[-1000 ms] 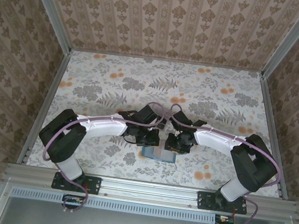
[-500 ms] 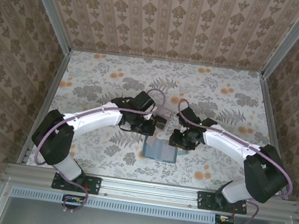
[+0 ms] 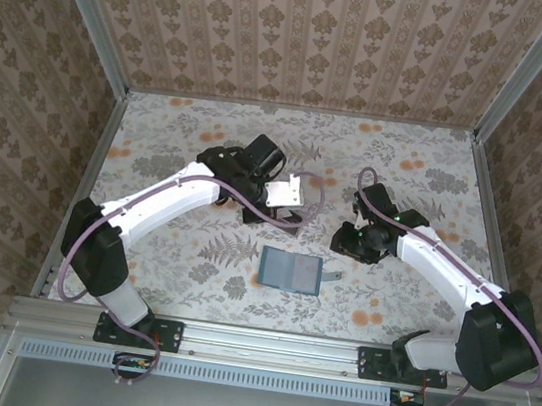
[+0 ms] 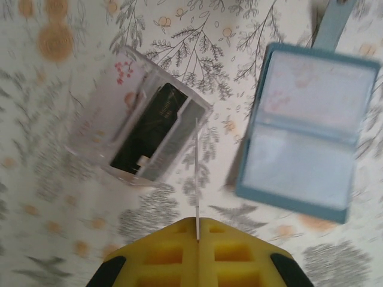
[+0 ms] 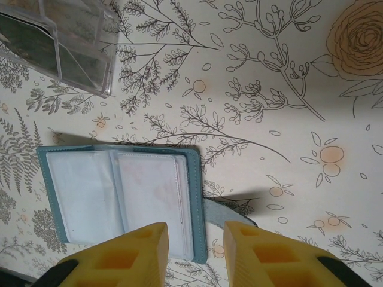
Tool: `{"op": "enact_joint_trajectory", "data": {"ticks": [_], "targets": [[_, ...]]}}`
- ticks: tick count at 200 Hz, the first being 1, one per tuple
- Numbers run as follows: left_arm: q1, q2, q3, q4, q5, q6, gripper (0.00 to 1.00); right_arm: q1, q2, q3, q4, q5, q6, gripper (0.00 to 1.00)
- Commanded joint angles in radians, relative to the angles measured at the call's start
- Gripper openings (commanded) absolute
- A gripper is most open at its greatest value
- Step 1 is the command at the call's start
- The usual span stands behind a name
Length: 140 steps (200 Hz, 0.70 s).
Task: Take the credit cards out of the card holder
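One thin card (image 4: 197, 173) stands edge-on, clenched in my left hand (image 4: 198, 236), with the clear tray (image 4: 84, 128) at ten o'clock, a dark card (image 4: 149, 128) lying inside. The card holder (image 4: 305, 137) lies open on the counter (image 4: 36, 197) at two o'clock. My right hand (image 5: 194, 239) hovers to the right of it, released and grasping nothing. If I let go off-line, the card could strike the tray wall and slide out.

Left wrist view blurs the card holder (image 4: 305, 137) and crops its strap (image 4: 334, 24).
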Motion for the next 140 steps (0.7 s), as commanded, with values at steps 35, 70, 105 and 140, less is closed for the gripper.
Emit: {"op": "enact_joint_trajectory", "data": {"ticks": [35, 70, 105, 140], "targets": [[0.046, 0.193, 0.204, -0.066, -0.015, 0.487, 0.0, -0.021, -0.042, -0.028, -0.045, 0.014, -0.019, 0.31], [0.058, 0.325, 0.353, -0.148, -0.015, 0.54, 0.0, -0.028, -0.04, -0.038, -0.041, 0.011, -0.015, 0.31], [0.065, 0.405, 0.429, -0.167, -0.021, 0.568, 0.0, -0.041, -0.033, -0.047, -0.032, 0.005, -0.016, 0.31], [0.065, 0.466, 0.497, -0.184, 0.006, 0.586, 0.0, -0.048, -0.024, -0.054, -0.025, -0.001, -0.017, 0.31]]}}
